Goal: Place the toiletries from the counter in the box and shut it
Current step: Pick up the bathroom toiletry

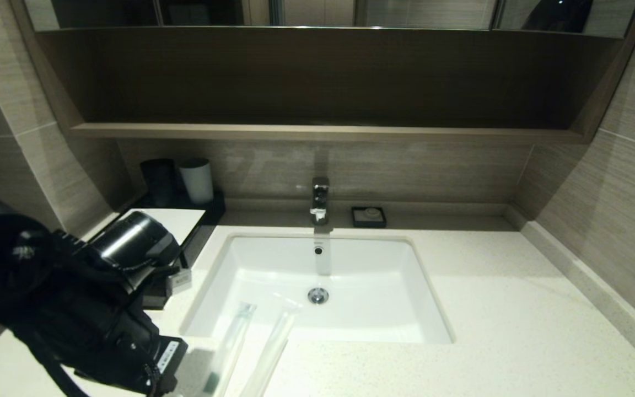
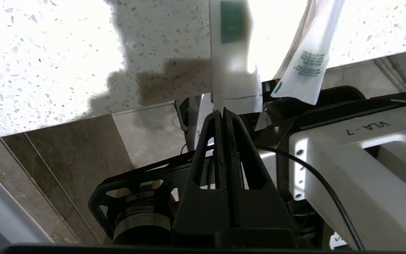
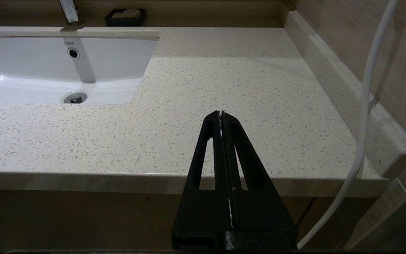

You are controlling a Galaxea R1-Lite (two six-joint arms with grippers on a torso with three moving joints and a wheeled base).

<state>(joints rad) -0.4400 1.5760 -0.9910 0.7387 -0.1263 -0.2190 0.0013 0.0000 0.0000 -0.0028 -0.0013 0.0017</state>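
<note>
Left gripper (image 2: 223, 112) clenched, empty, hovering just off counter (image 1: 461, 331) edge by 2 toiletry packets (image 1: 251, 342) overhanging it. Packets looking light, floppy, slippery; pinching overhanging ends likely best. Box (image 1: 185, 231) sitting beside sink (image 1: 428, 292). Right gripper (image 3: 221, 113) clenched, idling.

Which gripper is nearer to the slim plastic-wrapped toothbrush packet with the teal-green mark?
Left. The shut left gripper sits just off the packet's overhanging end; the shut right gripper is far off, right of the sink.
</note>
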